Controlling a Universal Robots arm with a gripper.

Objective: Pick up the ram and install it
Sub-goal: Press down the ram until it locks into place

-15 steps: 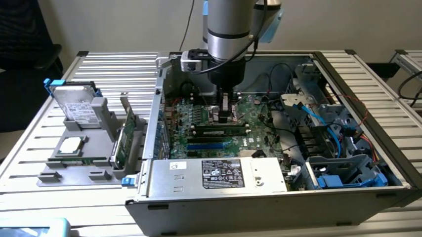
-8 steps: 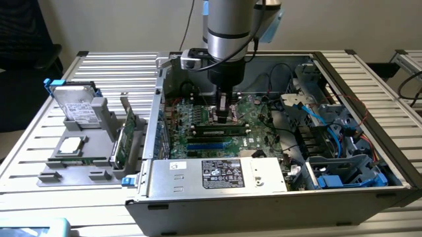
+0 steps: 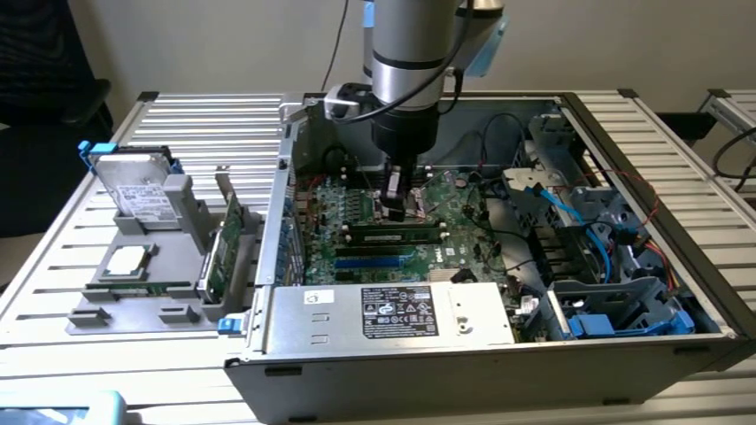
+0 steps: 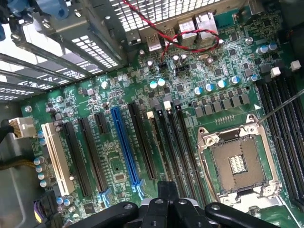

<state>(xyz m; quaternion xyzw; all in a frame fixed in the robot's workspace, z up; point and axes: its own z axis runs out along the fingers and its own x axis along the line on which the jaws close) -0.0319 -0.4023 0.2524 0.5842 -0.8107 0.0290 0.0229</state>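
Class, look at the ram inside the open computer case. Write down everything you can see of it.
The ram is a long, narrow green circuit-board stick with a row of dark chips. It stands on edge, lengthwise, among the memory slots on the motherboard, next to the blue slots. The tool hangs just above it. Whether they touch, or whether the ram is fully seated, cannot be told.

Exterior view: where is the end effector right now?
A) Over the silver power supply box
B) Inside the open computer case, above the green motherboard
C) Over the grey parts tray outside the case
B: the end effector hangs inside the open grey metal computer case, low over the green motherboard and close to the long, narrow green ram stick.
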